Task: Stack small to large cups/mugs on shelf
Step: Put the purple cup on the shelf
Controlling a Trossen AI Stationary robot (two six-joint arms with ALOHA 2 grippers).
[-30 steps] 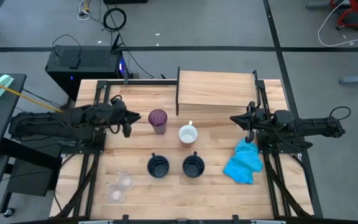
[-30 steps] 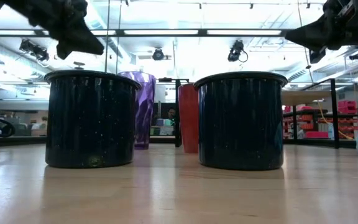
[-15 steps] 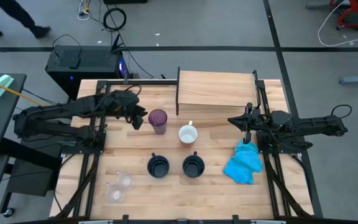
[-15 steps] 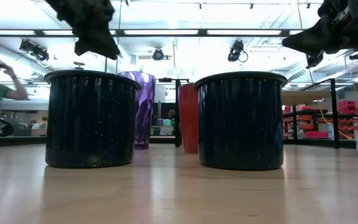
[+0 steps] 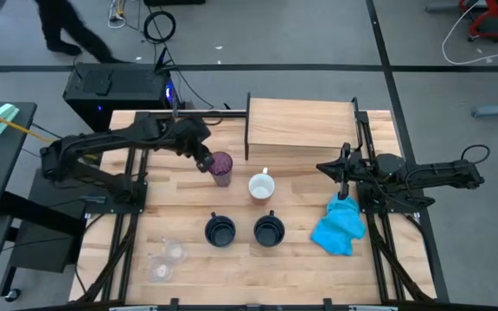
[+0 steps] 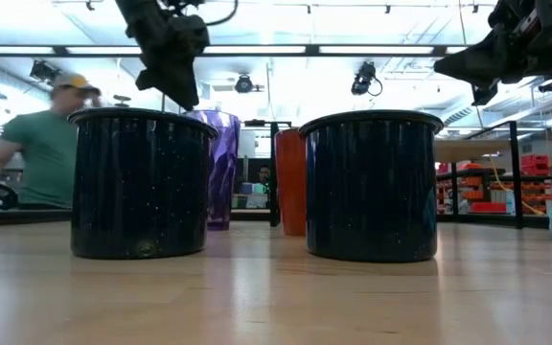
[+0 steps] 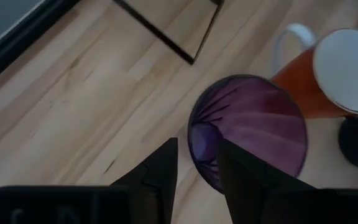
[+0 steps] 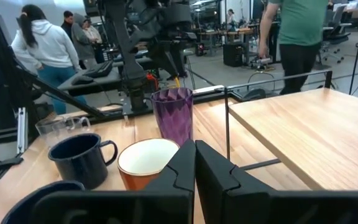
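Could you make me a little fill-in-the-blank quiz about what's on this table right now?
The left pincer hangs over the rim of the ____ tumbler.
The orange mug is ____ inside.
The right pincer waits above the table, beside the blue ____.
The number of cups on the shelf is ____.

Missing words: purple; white; cloth; zero

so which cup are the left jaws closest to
The tall purple tumbler; the left gripper hangs right at its rim, the other mugs stand farther off.
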